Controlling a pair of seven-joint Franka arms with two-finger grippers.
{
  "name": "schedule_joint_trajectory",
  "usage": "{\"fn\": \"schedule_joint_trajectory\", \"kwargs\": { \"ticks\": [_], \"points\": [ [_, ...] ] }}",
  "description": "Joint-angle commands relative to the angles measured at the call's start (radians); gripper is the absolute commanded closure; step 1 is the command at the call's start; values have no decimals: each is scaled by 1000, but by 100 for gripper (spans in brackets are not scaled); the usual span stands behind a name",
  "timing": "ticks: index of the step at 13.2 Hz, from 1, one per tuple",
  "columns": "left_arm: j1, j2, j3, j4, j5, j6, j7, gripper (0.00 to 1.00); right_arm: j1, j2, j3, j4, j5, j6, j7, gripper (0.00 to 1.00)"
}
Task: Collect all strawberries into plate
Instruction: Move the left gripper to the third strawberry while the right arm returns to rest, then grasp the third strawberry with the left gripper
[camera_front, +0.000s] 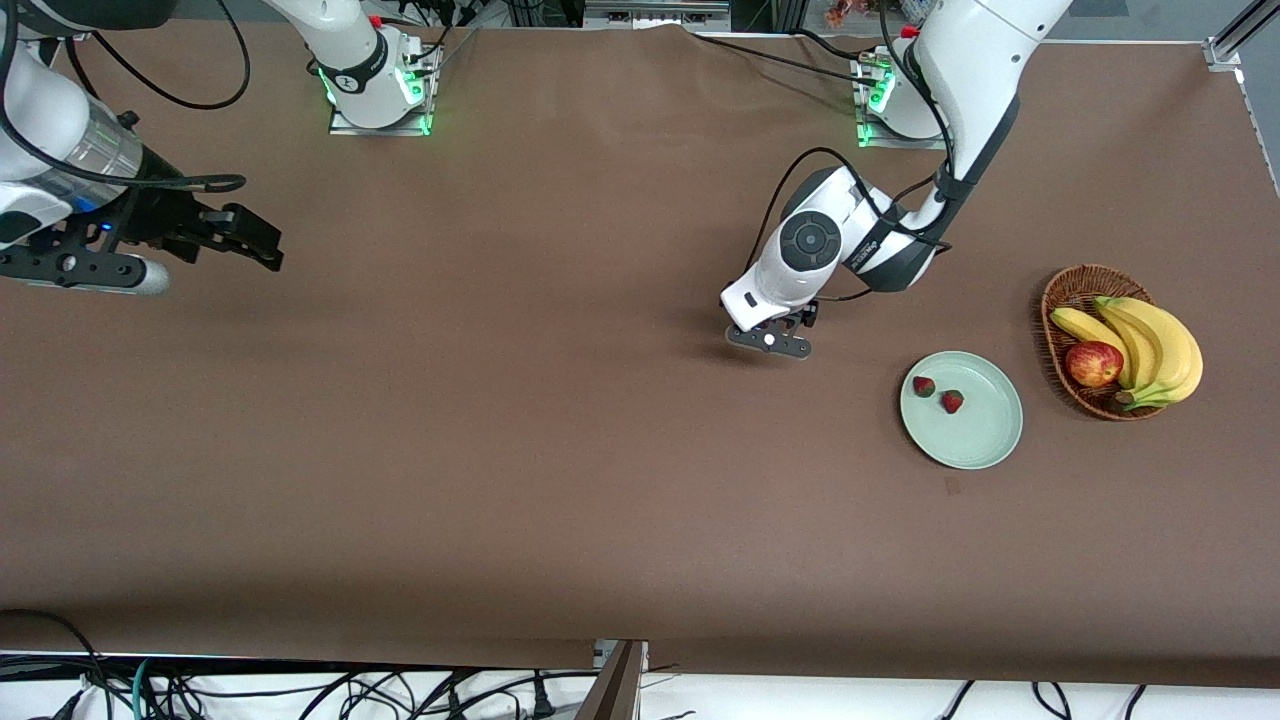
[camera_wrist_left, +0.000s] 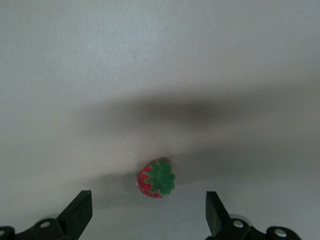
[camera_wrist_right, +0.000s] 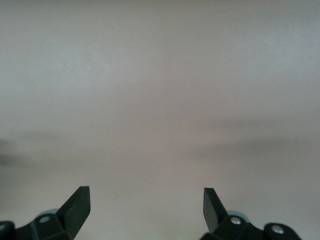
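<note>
red strawberries (camera_front: 923, 386), mint plate (camera_front: 975, 440), brown table (camera_front: 500, 450)

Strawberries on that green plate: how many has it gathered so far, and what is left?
Two strawberries already lie on the plate. The third strawberry sits on the table between the open fingers of the left pincer, not yet gripped. Left: grip it and carry it to the plate. The right pincer is drawing back, open, toward the right arm's end of the table.

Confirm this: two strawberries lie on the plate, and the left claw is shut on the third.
Not quite. Two strawberries do lie on the plate, but the left claw is open. The left wrist view shows the third strawberry on the table between its spread fingers.
</note>
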Motion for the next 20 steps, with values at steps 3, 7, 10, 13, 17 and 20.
{"fn": "schedule_joint_trajectory", "kwargs": {
  "ticks": [3,7,10,13,17,20],
  "points": [
    [-6,28,8,-6,144,62,-43,2,-35,-66,-16,-25,-17,-51,-74,0],
    [-4,46,6,-6,144,90,-45,68,-35,-62,-20,-8,-17,-51,-72,0],
    [8,34,6,-6,146,78,-31,97,-38,-50,-47,41,-9,-45,-83,0],
    [41,-18,5,2,146,8,45,100,-31,-45,-43,49,-38,-38,-68,0],
    [190,-95,0,93,45,-231,522,100,-34,-5,-46,75,-23,-18,-69,0],
    [291,-92,0,181,12,-351,841,100,-29,-5,-43,75,-23,-20,-60,0]
  ]
}}
